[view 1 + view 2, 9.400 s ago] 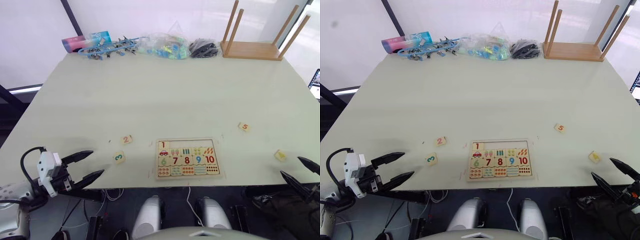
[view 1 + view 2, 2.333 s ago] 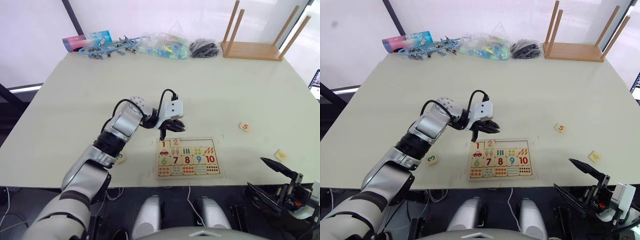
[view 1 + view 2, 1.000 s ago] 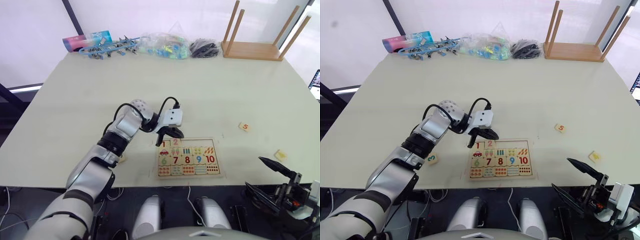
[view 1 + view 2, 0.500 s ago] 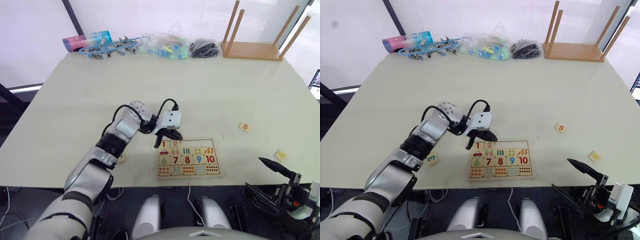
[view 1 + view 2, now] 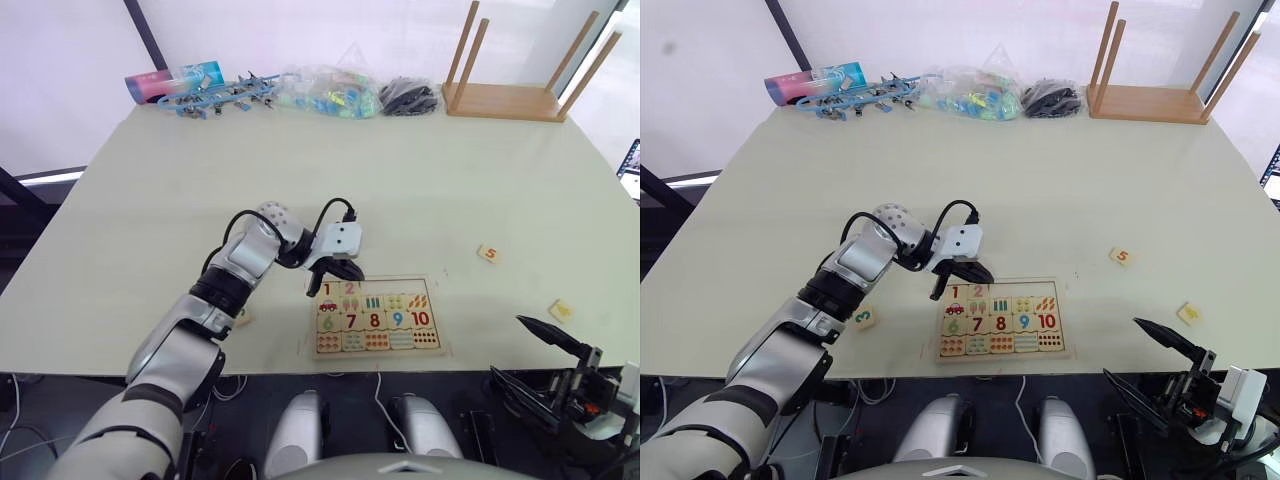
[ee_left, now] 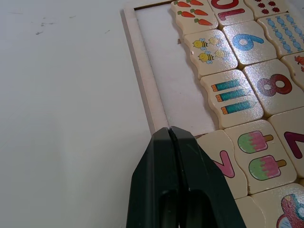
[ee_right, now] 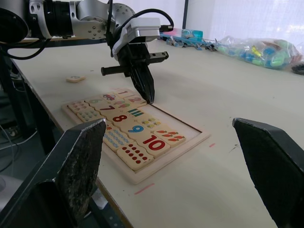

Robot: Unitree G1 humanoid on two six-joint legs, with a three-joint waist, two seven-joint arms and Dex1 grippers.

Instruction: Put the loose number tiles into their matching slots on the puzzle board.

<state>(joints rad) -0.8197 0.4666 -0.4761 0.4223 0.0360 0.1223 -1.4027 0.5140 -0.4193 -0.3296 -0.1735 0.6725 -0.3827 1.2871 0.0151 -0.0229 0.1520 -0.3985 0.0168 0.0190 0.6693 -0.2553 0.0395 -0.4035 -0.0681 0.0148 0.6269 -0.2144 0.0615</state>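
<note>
Head views: I'm keeping my left jaws [image 5: 333,277] pressed together, holding nothing, tip at the puzzle board [image 5: 377,317]'s far edge by the pink 2 tile [image 5: 350,288], probably nudging it flat into its slot. The board is lying at the desk [image 5: 330,170]'s near edge, middle. The red 1 tile [image 5: 327,289] is sitting at the board's far left corner. The green 3 tile [image 5: 864,318] is lying loose toward the near left corner, the orange 5 tile [image 5: 488,253] and the yellow 4 tile [image 5: 561,310] toward the right edge. My right jaws [image 5: 545,357] are spread wide, idling off the near right edge.

Left wrist view: closed fingertips [image 6: 168,135] are touching the frame beside the 2; the empty slots [image 6: 175,80] for 3 to 5 are lying bare just beyond.

Right wrist view: my left jaws are planted tip-down on the board's far row, so they're pushing, not gripping.
</note>
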